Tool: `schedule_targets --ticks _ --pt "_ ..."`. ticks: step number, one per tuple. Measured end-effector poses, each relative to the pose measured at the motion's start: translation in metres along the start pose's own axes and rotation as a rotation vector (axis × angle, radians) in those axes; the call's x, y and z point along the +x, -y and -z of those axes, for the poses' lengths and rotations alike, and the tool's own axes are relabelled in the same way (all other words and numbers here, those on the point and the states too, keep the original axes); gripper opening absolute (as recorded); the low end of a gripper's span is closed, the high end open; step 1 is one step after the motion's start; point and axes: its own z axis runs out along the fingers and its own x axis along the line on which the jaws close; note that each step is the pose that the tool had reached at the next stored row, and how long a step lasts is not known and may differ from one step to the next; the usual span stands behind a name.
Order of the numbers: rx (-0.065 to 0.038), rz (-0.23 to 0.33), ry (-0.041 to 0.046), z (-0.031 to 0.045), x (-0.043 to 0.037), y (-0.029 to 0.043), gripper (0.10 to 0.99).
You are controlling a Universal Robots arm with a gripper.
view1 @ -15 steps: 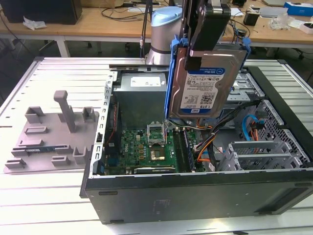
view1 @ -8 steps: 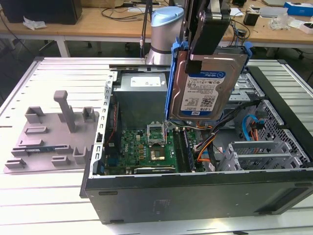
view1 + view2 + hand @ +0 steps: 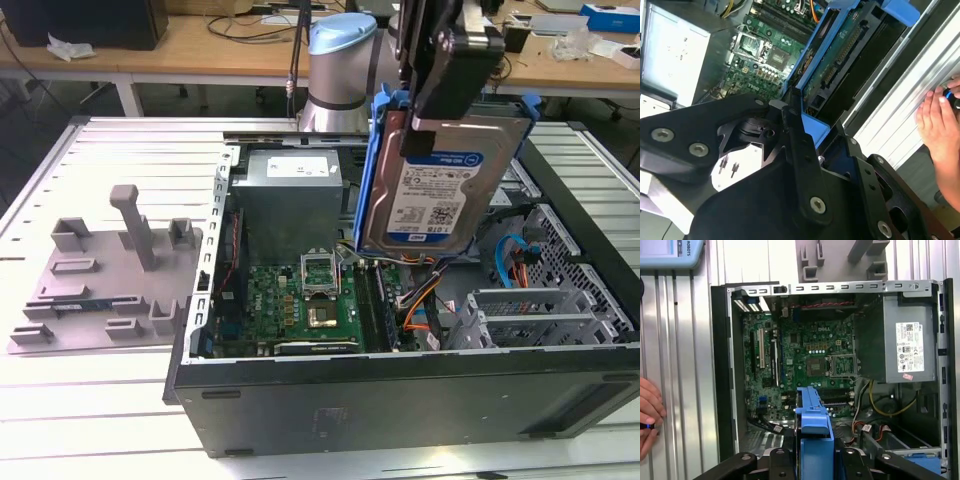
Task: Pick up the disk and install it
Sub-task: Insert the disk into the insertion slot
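Silver-grey in its bright blue carrier, the disk (image 3: 442,190) hangs on edge over the open computer case (image 3: 400,378). It is slightly tilted, with its white-and-blue label turned toward the exterior view. I have the gripper (image 3: 432,128) clamped on the disk's upper end. In the second wrist view the black fingers (image 3: 800,165) press against the blue frame from both sides, so the claw is narrow and holding the disk.

Below the disk lies the green motherboard (image 3: 300,300). Beside that, at the far end of the case in the exterior view, stands the grey power supply box (image 3: 290,200) with a white sticker. Orange and blue cables run near the metal drive bays (image 3: 540,310) on the exterior view's right.

The case sits on a slatted metal table (image 3: 100,410). A grey moulded fixture (image 3: 110,270) lies just beside the case on the exterior view's left. In the first wrist view a person's hand (image 3: 649,412) rests on the slats outside the case wall, well apart from the disk.
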Motion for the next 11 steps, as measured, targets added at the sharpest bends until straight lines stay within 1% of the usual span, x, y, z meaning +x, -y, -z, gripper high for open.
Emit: schedule_targets --ticks 2,3,4,5,6,10,11 --pt "0.0 0.0 0.0 0.0 0.0026 0.0029 0.369" --pt "0.0 0.0 0.0 0.0 0.005 0.0059 0.369" --pt "0.0 0.0 0.0 0.0 0.0072 0.0095 0.369" --pt "0.0 0.0 -0.0001 0.0001 0.0093 0.0145 0.369" --pt "0.0 0.0 0.0 0.0001 0.0105 0.0177 0.369" --pt "0.0 0.0 0.0 0.0001 0.0168 0.0349 0.369" --pt "0.0 0.0 -0.0001 0.0002 0.0183 0.0379 0.369"
